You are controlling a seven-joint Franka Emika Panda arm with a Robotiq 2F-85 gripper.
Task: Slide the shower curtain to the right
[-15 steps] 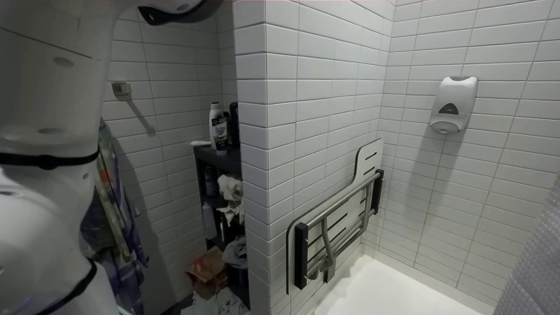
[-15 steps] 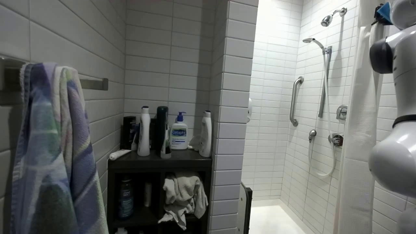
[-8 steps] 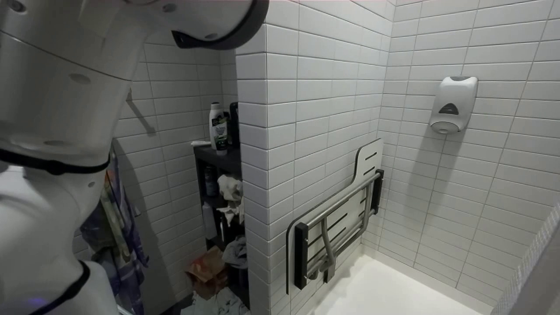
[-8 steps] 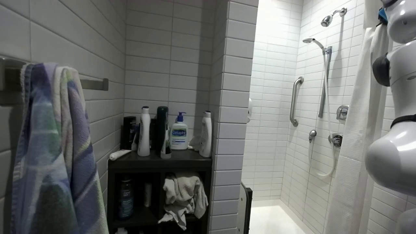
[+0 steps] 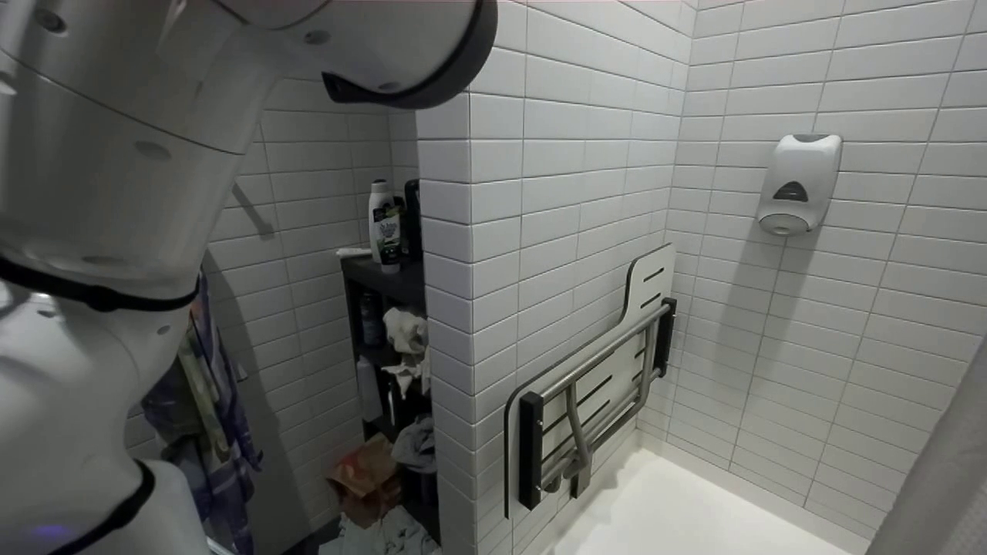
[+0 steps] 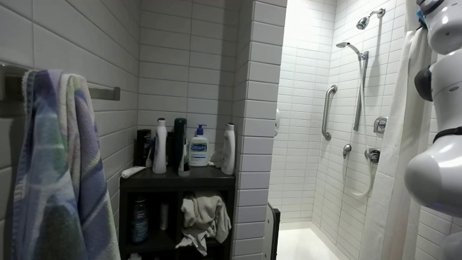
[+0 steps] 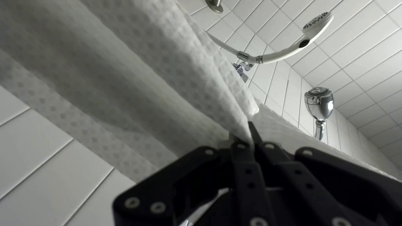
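The white shower curtain (image 6: 388, 187) hangs in folds at the right of an exterior view, pulled at a slant from my gripper (image 6: 421, 24). A grey-white strip of the curtain (image 5: 937, 470) also shows at the lower right in an exterior view. In the wrist view the curtain (image 7: 141, 78) fills the upper left, and a gathered fold of it runs between the black fingertips of my gripper (image 7: 248, 135). The fingers are closed together on that fold. In an exterior view the gripper is mostly hidden behind the arm; in the other exterior picture it is out of frame.
A tiled partition wall (image 5: 470, 308) bears a folded shower seat (image 5: 594, 393). A soap dispenser (image 5: 800, 185) is on the back wall. A dark shelf (image 6: 177, 180) holds several bottles; a patterned towel (image 6: 65, 162) hangs nearby. A hand shower (image 7: 292, 51) and shower head (image 7: 319, 103) are near the gripper.
In an exterior view the arm's upper part has moved right and down. The curtain's lower part now slants further left in an exterior view, with the gripper still at its top fold.
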